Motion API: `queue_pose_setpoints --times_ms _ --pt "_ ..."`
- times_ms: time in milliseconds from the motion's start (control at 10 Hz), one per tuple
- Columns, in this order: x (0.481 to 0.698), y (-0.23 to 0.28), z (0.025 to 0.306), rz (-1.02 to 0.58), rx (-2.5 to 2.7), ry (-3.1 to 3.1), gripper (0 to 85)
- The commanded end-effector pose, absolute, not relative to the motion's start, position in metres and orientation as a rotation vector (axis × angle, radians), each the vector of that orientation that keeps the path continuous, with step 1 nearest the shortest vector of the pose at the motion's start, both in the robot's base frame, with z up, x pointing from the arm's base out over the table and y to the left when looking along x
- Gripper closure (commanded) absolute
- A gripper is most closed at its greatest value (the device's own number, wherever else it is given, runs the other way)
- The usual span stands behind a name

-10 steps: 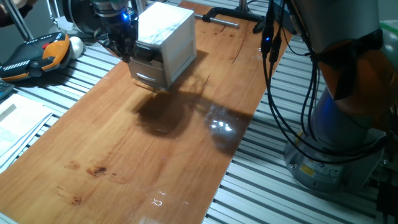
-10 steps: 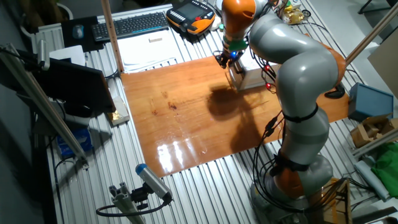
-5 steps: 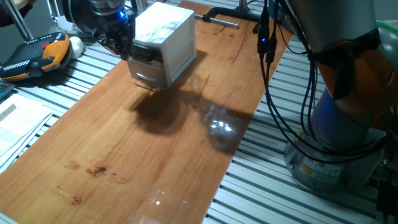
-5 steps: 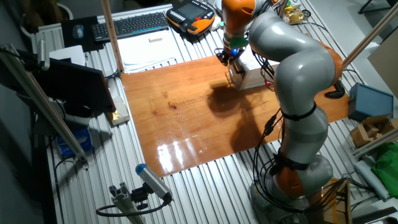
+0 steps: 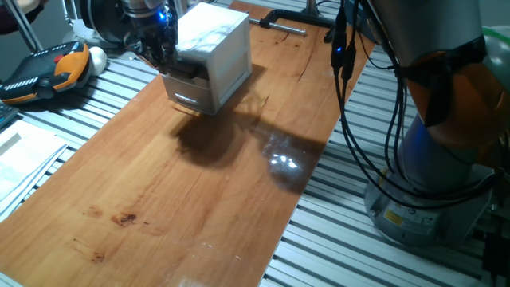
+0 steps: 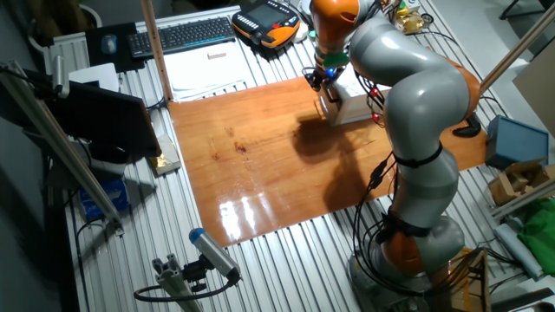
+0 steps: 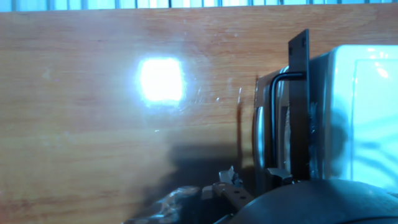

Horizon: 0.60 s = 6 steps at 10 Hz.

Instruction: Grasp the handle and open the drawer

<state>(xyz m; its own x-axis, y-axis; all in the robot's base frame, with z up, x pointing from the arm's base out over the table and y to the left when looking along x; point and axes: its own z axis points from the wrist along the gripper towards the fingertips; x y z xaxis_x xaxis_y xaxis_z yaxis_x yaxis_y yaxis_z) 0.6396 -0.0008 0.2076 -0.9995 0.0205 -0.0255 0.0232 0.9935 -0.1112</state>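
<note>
A small white two-drawer cabinet [image 5: 213, 49] stands at the far end of the wooden board; it also shows in the other fixed view [image 6: 351, 106]. The upper drawer [image 5: 186, 73] has a dark front edge [image 7: 302, 106] and looks slightly out. Its handle [image 7: 273, 118] is a thin dark bar standing off that front. My gripper [image 5: 163, 54] is right at the left end of the drawer front, and it also shows in the other fixed view [image 6: 323, 80]. In the hand view one fingertip [image 7: 227, 185] shows low, left of the handle. The finger gap is hidden.
The lower drawer has a pale silvery handle [image 5: 187, 100]. An orange-and-black teach pendant [image 5: 48, 70] lies on the slatted table to the left, with papers [image 5: 24, 155] nearer. A black clamp [image 5: 279, 20] sits behind the cabinet. The robot base [image 5: 434, 159] and cables stand at the right.
My gripper has shifted slightly, ending a little closer to the drawer front. The cabinet and drawer have not visibly moved.
</note>
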Motion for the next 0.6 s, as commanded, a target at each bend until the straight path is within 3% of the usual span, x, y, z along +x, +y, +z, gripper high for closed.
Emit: queue_pose_setpoints --times_ms 0,500 --pt "0.6409 -0.0015 0.2062 -0.174 0.031 3.112 52.7" --pt "0.6463 -0.0063 0.2009 -0.183 0.021 3.109 53.7"
